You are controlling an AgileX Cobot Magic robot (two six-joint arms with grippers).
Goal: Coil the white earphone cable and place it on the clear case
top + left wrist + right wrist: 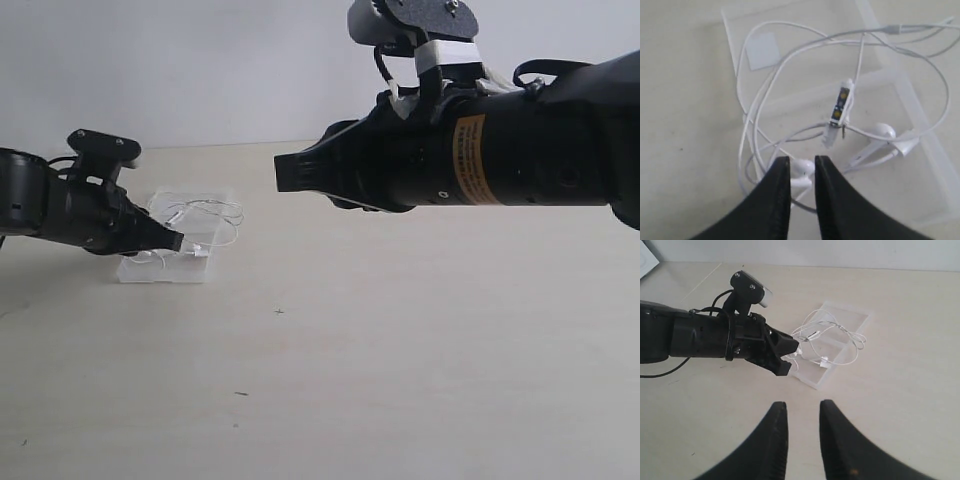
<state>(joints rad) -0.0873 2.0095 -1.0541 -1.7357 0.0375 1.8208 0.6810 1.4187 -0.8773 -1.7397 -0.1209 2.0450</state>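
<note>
Toward the far left corner of the desk (400,380), the left gripper (802,160) reaches in low at one end of the clear case (810,17). Its jaws are drawn nearly together with only a narrow slot between them. A white earbud (802,171) shows in that slot, and whether the jaws pinch it or merely straddle it cannot be told. The white earphone cable (790,55) lies on the case in loose, uneven loops, with the inline remote (841,100) near the case's middle seam. A few strands spill past one long side of the case onto the desk. The coiling looks roughly done and the placing step seems to be in hand. The next move probably calls for a clean release and a slow retreat toward the left edge, so that no loop snags and drags off the light case. The stray strands may also want nudging back on top. Further right, the right gripper (802,407) hangs above the middle of the desk, well apart from the case, its jaws slightly parted and holding nothing. From the case to the right edge and the near edge the desk lies bare, so both arms have open room to withdraw. Only the far edge sits near the case.
</note>
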